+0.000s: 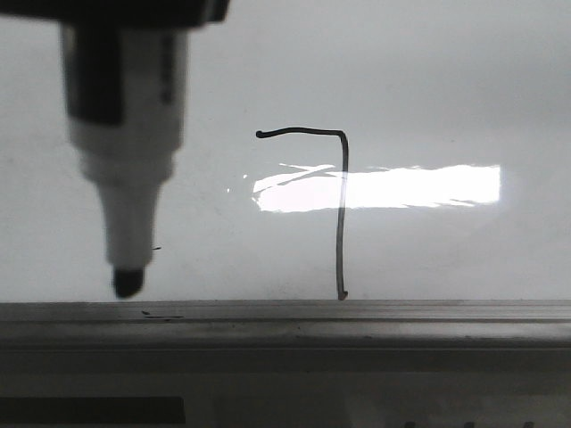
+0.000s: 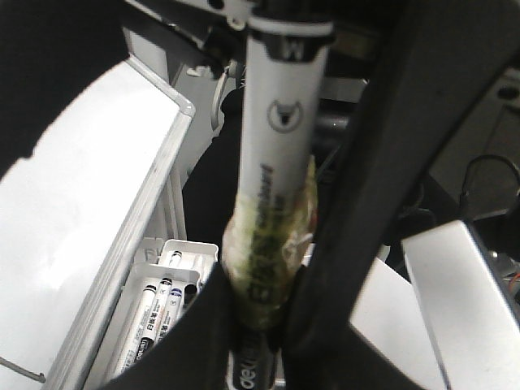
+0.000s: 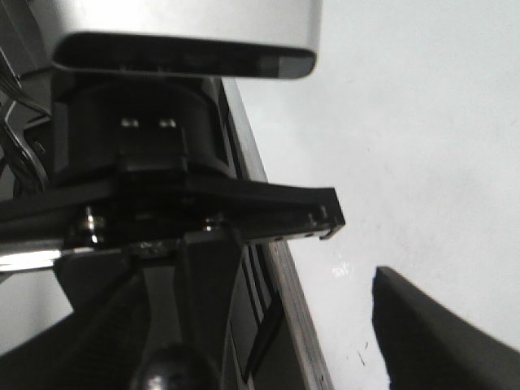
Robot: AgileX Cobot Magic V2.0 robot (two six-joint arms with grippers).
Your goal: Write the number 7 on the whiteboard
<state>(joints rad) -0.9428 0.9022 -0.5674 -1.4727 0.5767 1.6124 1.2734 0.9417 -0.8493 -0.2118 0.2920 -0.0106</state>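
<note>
A black 7 (image 1: 340, 209) sits finished on the glossy whiteboard (image 1: 428, 98), a marker (image 1: 127, 152) hanging to its left.

The 7 is a thin line: a short top stroke with a blob end and a long, nearly upright downstroke reaching the grey metal rail (image 1: 357, 323), crossing a bright rectangular glare. The marker has a white barrel, black band and rounded black tip, held away from the board. Only the left wrist view shows the left gripper (image 2: 260, 321) clamped on that marker, yellowish tape around the barrel and "deli" printed low, plus a tray (image 2: 188, 248) of spare markers. The right gripper (image 3: 357, 260) shows dark, matte fingers parted over the board, holding nothing.
</note>
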